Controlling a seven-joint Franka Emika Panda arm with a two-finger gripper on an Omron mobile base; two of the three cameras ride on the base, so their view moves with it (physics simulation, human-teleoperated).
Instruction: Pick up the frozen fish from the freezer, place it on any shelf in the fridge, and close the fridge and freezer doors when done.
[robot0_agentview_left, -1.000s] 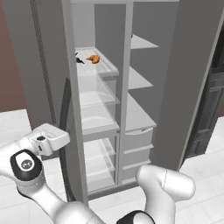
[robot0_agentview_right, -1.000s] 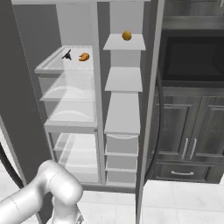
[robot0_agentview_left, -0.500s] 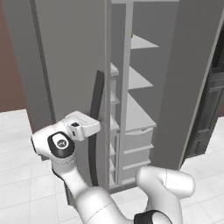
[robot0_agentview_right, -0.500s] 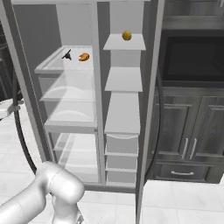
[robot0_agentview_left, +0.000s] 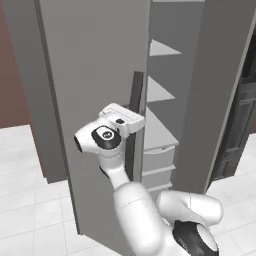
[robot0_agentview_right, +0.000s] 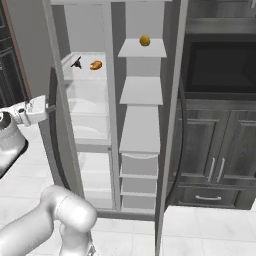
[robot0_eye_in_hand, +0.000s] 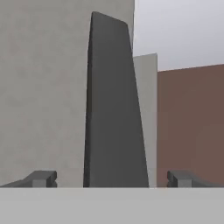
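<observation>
The frozen fish (robot0_agentview_right: 76, 63) lies on the top translucent shelf (robot0_agentview_right: 87, 75) of the fridge, beside an orange croissant (robot0_agentview_right: 96, 65). The fridge door (robot0_agentview_left: 85, 75) stands partly swung in, its edge (robot0_agentview_right: 56, 45) showing in the right base view. My gripper (robot0_agentview_left: 134, 116) is open at the door's dark handle (robot0_eye_in_hand: 113, 109), which stands between the fingertips (robot0_eye_in_hand: 41, 178) with a gap on each side. The gripper (robot0_agentview_right: 49, 106) also shows at the door edge. The freezer (robot0_agentview_right: 142, 90) with flat grey shelves is open, and its door (robot0_agentview_right: 172, 100) stands ajar.
An orange round item (robot0_agentview_right: 145, 41) sits on the freezer's top shelf. Dark cabinets (robot0_agentview_right: 220, 160) and a built-in oven (robot0_agentview_right: 220, 65) stand right of the freezer door. A brown wall (robot0_agentview_left: 15, 75) is left of the fridge door, above a white tiled floor (robot0_agentview_left: 30, 210).
The fridge door has swung further toward shut, with my hand travelling along on its handle. In the left base view the door now hides the fridge shelves.
</observation>
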